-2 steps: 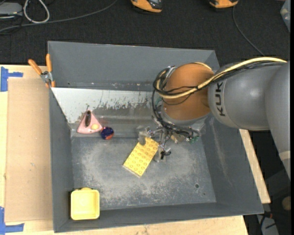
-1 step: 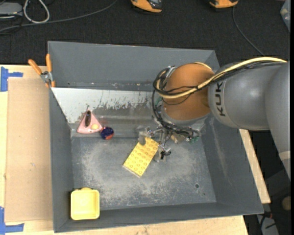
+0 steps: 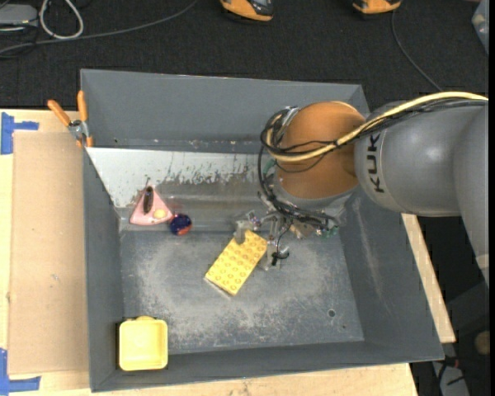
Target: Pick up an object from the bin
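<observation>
**Gripper down at the yellow plate, nothing lifted yet**

So the gripper is low in the bin, right at the far-right end of a yellow studded plate, the building-brick kind. The plate lies flat on the floor about mid-bin, angled so its other end points toward the near left. The wrist gear and the orange cover crowd that spot, so I honestly can't tell whether the gripper is open or closed, or whether it has the plate's edge at all.

My read on progress: the approach looks done, but the pick itself isn't. The plate sits on the floor, so the grab (if it isn't made already) and the lift are both left.

Other stuff is well clear: a pink wedge and a small blue-and-red ball side by side at the back left, and a yellow square box in the near left corner.

Writing: the grey arm has dark lettering starting "KU". I can't see labels on anything in the bin.
</observation>
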{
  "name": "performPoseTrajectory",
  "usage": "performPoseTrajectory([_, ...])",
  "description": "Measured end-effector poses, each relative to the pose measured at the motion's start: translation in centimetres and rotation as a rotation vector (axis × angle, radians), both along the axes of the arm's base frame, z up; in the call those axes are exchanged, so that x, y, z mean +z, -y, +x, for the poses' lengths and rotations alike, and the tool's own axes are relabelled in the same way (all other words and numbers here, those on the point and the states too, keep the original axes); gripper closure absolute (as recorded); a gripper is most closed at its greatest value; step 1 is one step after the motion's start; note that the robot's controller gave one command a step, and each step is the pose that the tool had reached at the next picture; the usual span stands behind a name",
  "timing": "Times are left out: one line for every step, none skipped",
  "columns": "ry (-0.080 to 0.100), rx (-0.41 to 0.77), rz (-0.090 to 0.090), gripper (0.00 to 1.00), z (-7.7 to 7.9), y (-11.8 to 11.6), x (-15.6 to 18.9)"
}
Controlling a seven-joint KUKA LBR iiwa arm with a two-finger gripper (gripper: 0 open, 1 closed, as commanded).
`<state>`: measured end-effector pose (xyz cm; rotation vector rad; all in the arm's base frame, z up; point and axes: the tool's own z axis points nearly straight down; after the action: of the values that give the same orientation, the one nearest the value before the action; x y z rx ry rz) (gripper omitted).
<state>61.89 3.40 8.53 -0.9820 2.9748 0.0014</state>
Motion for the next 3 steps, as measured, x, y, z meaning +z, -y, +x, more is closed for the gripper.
performPoseTrajectory([0.003,-0.004,0.002,1.0,0.1,0.0,1.3])
performPoseTrajectory([0.001,-0.006,0.002,1.0,0.0,-0.1,2.2])
performPoseTrajectory([0.002,-0.009,0.003,1.0,0.0,-0.1,3.2])
